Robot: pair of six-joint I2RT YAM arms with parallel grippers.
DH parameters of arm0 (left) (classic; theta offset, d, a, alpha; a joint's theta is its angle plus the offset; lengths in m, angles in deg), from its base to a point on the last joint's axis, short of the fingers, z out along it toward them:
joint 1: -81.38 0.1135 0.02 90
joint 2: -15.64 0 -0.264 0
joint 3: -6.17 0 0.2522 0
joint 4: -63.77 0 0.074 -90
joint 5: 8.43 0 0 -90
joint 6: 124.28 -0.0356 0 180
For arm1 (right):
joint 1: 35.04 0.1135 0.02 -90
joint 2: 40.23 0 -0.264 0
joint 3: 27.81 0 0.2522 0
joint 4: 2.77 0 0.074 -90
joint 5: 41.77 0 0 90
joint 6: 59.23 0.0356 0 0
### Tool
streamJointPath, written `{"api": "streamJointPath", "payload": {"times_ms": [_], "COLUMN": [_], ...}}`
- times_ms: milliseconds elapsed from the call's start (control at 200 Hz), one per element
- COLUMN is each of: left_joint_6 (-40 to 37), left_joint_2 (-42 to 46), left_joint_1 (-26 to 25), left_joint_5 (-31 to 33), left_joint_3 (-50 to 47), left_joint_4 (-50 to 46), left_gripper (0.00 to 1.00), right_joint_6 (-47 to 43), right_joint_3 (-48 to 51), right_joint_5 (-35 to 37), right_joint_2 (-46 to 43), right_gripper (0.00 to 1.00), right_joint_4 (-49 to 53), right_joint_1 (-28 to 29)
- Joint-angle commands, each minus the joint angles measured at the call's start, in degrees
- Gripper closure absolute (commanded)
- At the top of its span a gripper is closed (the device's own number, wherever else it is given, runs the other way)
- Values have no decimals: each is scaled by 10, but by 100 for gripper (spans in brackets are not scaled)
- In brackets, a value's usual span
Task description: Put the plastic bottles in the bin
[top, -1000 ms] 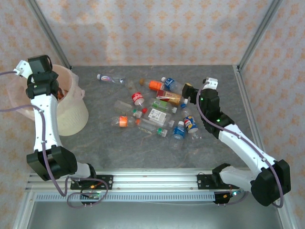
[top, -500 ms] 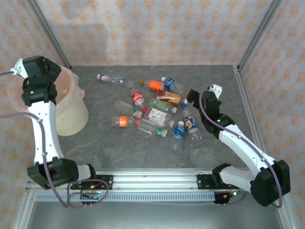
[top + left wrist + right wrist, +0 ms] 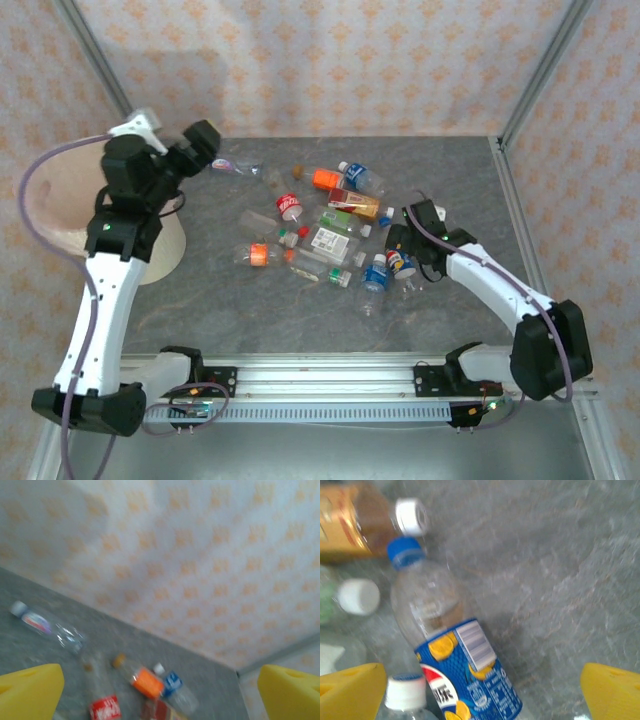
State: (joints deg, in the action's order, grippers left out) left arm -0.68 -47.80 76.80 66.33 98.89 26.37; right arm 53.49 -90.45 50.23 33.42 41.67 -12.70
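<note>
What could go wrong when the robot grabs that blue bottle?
The right jaws stand open, aimed at the clear plastic bottle with the blue label. It lies slanted between them, round and smooth, so it might roll or squirt out. A white-capped clear bottle lies right beside it, near one yellow finger, so that finger could bump it or pinch both.

The plastic bottles (image 3: 330,235) lie on their sides in a loose scatter across the middle of the grey surface (image 3: 250,310). They are clear, with red, orange, blue and white labels, and one clear bottle (image 3: 232,165) lies apart near the far edge. A blue-labelled bottle (image 3: 470,675) with a blue cap lies at the scatter's right edge, and the bin (image 3: 165,250), pale and round, stands at the far left.
</note>
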Motion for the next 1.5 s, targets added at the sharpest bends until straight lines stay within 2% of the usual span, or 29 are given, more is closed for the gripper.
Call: {"api": "streamJointPath", "payload": {"times_ms": [0,160,350,465,656,746,956,1196,1296,1391,1496], "left_joint_6": [-26,-27,-27,-27,-18,-20,-24,-17,-12,-4,10], "left_joint_2": [-5,-15,-41,-52,-63,-73,-92,-103,-109,-119,-132], "left_joint_1": [-50,-117,-169,-176,-177,-176,-176,-177,-177,-178,-178], "left_joint_5": [-34,-86,-76,-58,-32,-31,-37,-50,-56,-63,-82], "left_joint_3": [-1,-51,-83,-103,-123,-120,-115,-122,-124,-123,-127], "left_joint_4": [20,76,81,79,86,83,86,102,108,118,143], "left_gripper": [0,0,0,0,0,0,0,0,0,0,0], "right_joint_6": [-2,18,23,22,67,82,75,67,40,6,-21], "right_joint_3": [-12,16,40,45,46,61,85,113,117,121,118], "right_joint_5": [-21,-31,-60,-74,-15,11,15,65,61,20,-63], "right_joint_2": [9,16,19,38,83,88,96,-7,-63,-115,-137], "right_gripper": [0,6,10,12,16,21,30,48,50,50,50], "right_joint_4": [66,81,68,51,33,-7,-68,-84,-105,-156,-226], "right_joint_1": [3,7,10,15,15,15,15,15,18,23,26]}}
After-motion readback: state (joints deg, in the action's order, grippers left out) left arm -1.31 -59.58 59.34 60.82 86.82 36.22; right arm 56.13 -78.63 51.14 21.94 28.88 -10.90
